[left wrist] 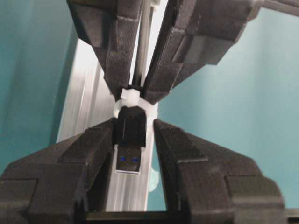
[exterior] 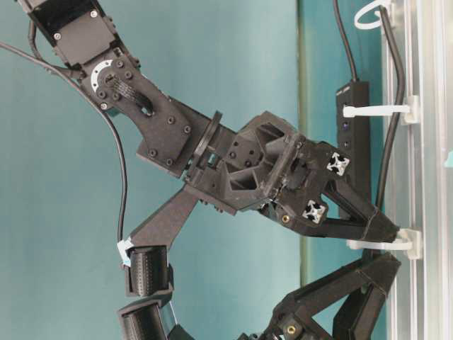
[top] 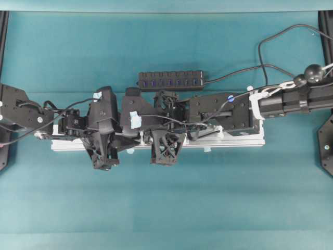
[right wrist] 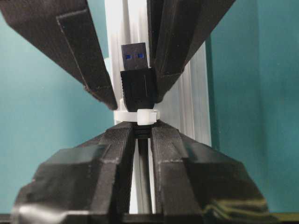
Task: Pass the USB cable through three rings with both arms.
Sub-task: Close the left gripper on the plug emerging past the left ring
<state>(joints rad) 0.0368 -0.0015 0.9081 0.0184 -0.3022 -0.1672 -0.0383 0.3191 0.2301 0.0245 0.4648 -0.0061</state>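
The USB cable's black plug [left wrist: 130,140] pokes through a white ring [left wrist: 133,100] on the silver rail [top: 234,141]. My right gripper [right wrist: 142,128] is shut on the cable just behind that ring [right wrist: 138,115]. My left gripper [left wrist: 134,126] is open, with its fingers on either side of the plug [right wrist: 138,74]. One finger touches the plug and the other stands apart from it. In the table-level view the cable [exterior: 393,85] runs along the rail through two more rings [exterior: 375,110] [exterior: 371,14] to the ring [exterior: 382,244] where both grippers meet.
A black multi-port hub bar [top: 170,80] lies behind the rail, with its lead [top: 270,67] looping to the back right. Both arms stretch over nearly the whole rail. Teal cloth [top: 166,208] covers the table.
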